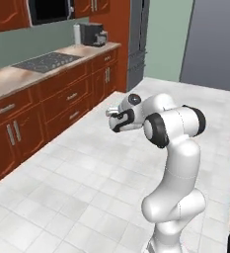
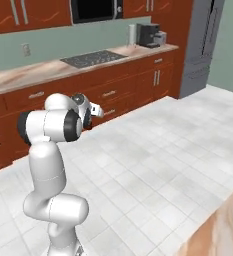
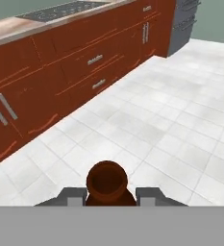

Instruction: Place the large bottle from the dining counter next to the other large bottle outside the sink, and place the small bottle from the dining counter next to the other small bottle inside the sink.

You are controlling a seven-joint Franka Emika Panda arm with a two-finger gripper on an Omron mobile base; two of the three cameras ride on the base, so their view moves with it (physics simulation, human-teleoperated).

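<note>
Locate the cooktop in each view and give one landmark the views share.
Left base view: cooktop sits upper left, on the counter under the microwave.
Right base view: it lies top centre, left of the coffee machine.
Hand view: it runs along the top edge, above the drawers.
Shared landmark: the grey fridge, right of the cabinets in every view.

We find even, bright, diffuse rendered light, without glare. Shadows are faint. Edges appear slightly soft and low-resolution.
</note>
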